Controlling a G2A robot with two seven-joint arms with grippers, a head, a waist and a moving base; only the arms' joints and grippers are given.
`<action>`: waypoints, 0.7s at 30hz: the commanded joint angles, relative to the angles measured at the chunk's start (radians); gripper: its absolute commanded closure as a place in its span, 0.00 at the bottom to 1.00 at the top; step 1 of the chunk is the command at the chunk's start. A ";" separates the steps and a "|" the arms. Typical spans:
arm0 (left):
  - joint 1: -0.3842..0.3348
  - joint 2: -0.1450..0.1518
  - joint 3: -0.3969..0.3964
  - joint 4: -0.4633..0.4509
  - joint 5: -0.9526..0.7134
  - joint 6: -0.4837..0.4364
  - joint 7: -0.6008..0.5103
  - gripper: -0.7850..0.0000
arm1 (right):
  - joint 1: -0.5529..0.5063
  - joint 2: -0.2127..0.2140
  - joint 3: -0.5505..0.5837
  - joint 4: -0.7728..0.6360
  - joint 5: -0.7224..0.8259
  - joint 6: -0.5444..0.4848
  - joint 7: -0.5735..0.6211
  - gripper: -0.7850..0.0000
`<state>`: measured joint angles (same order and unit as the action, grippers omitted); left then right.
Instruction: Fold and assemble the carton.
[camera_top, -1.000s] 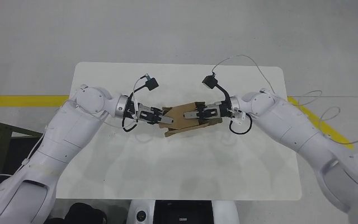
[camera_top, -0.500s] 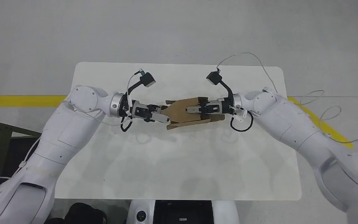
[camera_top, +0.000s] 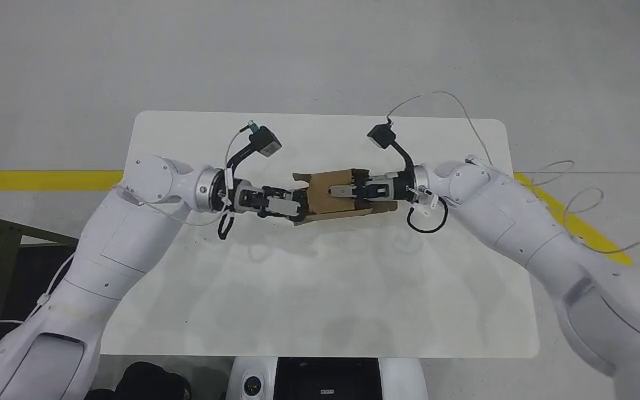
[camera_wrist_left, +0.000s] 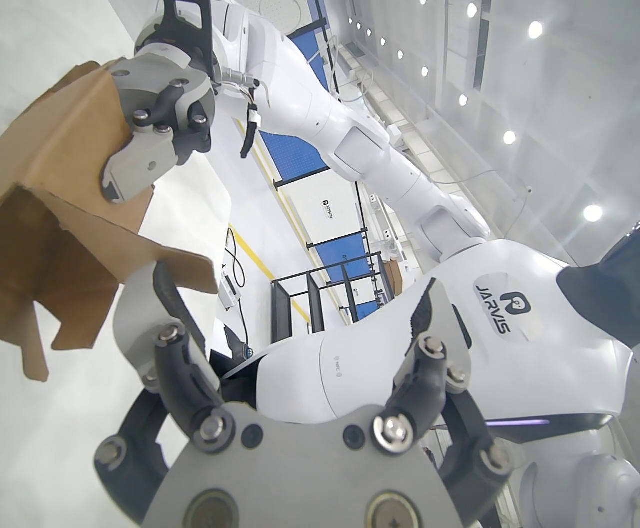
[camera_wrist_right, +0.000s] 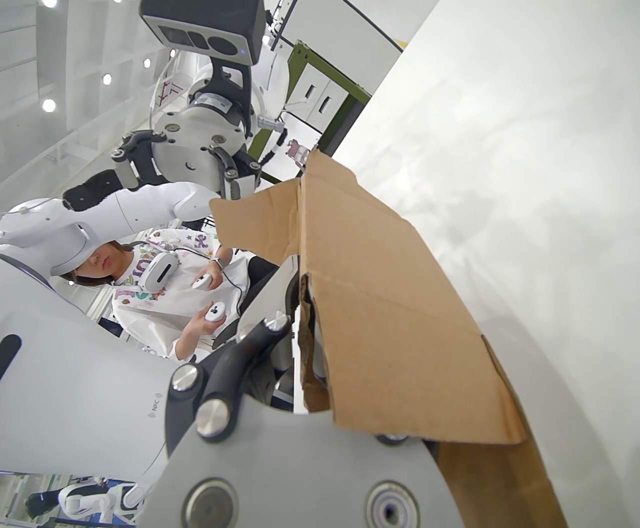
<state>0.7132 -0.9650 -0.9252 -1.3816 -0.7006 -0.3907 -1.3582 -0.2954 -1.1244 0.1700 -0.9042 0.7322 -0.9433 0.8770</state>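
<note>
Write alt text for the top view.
Two white arms meet over the middle of a white table, a brown carton between them. The right claw holds the carton from one end; the left claw is at the other end.

The carton (camera_top: 335, 193) is sitting over the middle of the white table (camera_top: 200, 290), slightly toward its far edge; whether it is resting on the tabletop cannot be told. It is a small box of plain brown cardboard, only half set up. Its walls are standing apart as a hollow sleeve, with the long way running left to right. At the left end its loose flaps (camera_wrist_left: 180, 262) are sticking out unfolded, and one fold is showing a rough, ragged edge. The right gripper (camera_top: 345, 189) is pinching one wall. The left gripper (camera_top: 292, 208), spread wide, is touching a flap edge with one finger (camera_wrist_left: 167, 295).
</note>
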 joint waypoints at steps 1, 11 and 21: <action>0.000 -0.004 0.005 0.000 0.006 0.002 0.014 0.00 | 0.001 -0.006 0.000 0.000 -0.002 -0.002 -0.002 1.00; -0.008 -0.018 0.009 0.002 0.073 -0.008 0.070 0.00 | 0.004 -0.029 0.000 0.008 -0.017 -0.010 -0.010 1.00; -0.013 -0.028 0.011 -0.005 0.129 -0.019 0.082 0.00 | 0.003 -0.043 0.000 0.024 -0.028 -0.022 -0.022 1.00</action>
<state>0.7009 -0.9921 -0.9141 -1.3852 -0.5762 -0.4081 -1.2755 -0.2926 -1.1665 0.1700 -0.8814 0.7049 -0.9649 0.8554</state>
